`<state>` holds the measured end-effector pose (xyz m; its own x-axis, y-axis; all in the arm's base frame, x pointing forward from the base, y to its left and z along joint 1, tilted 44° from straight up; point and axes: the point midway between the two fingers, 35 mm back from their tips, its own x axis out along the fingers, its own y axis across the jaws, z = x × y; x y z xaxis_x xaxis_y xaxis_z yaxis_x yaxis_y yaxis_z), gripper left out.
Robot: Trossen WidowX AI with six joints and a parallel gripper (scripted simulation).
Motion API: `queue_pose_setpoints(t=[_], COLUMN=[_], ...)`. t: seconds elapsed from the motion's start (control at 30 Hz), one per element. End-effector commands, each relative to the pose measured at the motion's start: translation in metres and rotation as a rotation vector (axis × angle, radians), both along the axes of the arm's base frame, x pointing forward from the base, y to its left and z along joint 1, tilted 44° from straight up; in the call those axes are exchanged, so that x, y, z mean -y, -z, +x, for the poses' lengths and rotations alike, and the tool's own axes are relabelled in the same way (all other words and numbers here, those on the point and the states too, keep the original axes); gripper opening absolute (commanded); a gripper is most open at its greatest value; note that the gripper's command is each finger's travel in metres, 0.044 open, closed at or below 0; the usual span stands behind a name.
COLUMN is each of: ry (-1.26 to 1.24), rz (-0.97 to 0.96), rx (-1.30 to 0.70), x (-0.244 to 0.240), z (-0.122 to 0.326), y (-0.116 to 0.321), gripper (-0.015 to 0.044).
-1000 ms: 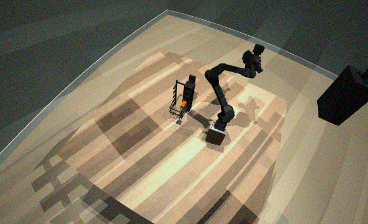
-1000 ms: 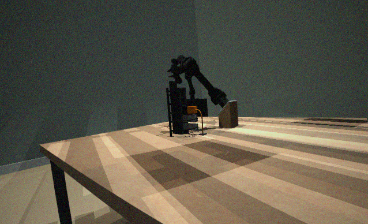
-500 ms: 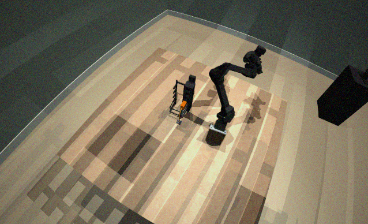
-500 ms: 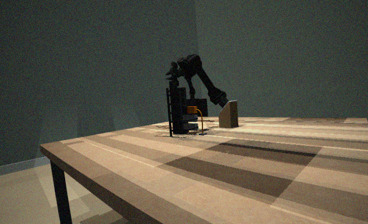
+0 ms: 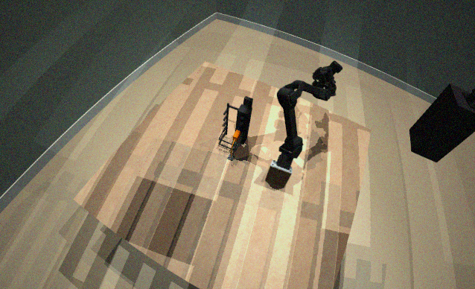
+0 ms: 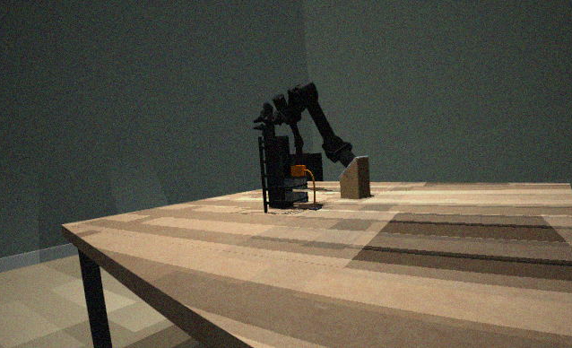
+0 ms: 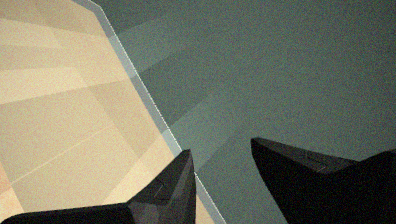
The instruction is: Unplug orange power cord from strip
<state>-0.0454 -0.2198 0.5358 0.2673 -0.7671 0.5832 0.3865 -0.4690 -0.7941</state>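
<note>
The orange plug (image 5: 237, 134) (image 6: 298, 170) sits against the side of the black upright power strip (image 5: 243, 121) (image 6: 278, 157), low down. Whether its prongs are in a socket is too small to tell. The orange cord (image 6: 314, 187) curves from the plug down to the table. My gripper (image 6: 254, 125) (image 7: 221, 151) is part-way open, with nothing between its fingers, and touches neither plug nor cord. In the top view it is away from the strip, beyond the arm's elbow. No plug, cord or strip shows in the wrist view.
A thin black rack (image 5: 226, 124) (image 6: 263, 179) stands beside the strip on the wooden table (image 5: 205, 223) (image 6: 291, 305). My arm's base block (image 5: 278, 178) (image 6: 359, 181) stands to the strip's right. A large black box (image 5: 437, 128) with another dark arm stands farther right in the top view.
</note>
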Motion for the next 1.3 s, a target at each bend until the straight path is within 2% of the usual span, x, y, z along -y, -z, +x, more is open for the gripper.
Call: queue_pose_setpoints(t=[0.0,0.6,1.27], ry=[-0.054,-0.301,-0.559], rz=[0.028,0.191,0.467], rx=[0.047,0.177,0.195], x=[0.018,0.081,0.118], z=[0.005,0.068,0.199], y=[0.003,0.023,0.070], gripper=[0.0160,0.0160,0.0160])
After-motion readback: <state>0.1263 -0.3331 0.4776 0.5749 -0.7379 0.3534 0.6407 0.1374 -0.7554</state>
